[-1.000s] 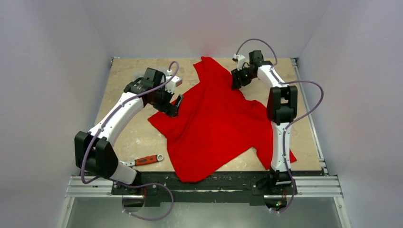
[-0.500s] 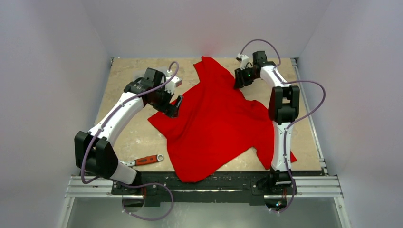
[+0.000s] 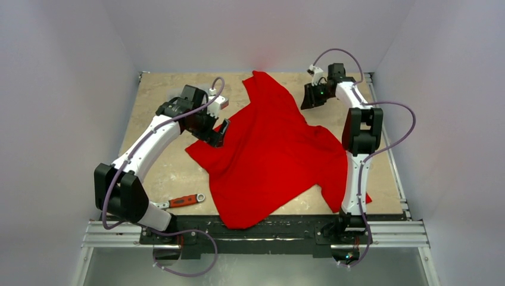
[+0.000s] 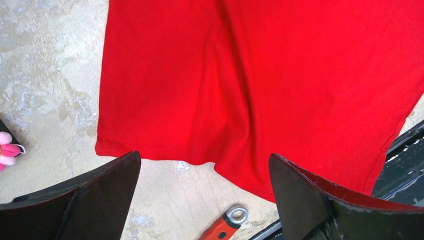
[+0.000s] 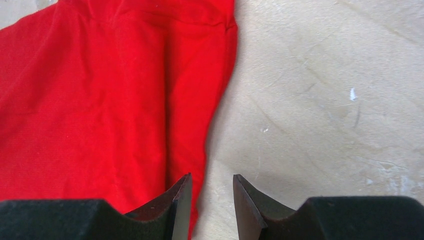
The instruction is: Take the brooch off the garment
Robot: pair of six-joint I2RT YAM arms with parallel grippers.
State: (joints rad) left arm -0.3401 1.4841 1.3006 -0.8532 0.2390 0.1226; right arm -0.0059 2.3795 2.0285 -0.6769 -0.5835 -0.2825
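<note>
The red T-shirt (image 3: 268, 155) lies spread on the table. It also fills the left wrist view (image 4: 250, 75) and the left of the right wrist view (image 5: 100, 100). A small pink petalled thing, the brooch (image 4: 6, 150), shows only at the far left edge of the left wrist view. It lies on the bare table, apart from the shirt. My left gripper (image 3: 220, 134) is wide open and empty at the shirt's left sleeve edge (image 4: 205, 157). My right gripper (image 3: 309, 98) is narrowly open and empty over the shirt's far right edge (image 5: 212, 177).
A red-handled wrench (image 3: 183, 201) lies near the front left of the table, and its ring end shows in the left wrist view (image 4: 235, 216). The tan tabletop (image 3: 161, 101) is walled on three sides. A black rail (image 4: 405, 150) runs along the near edge.
My right gripper has moved slightly right, still over the shirt's far right edge. The left arm and the shirt have not moved.
</note>
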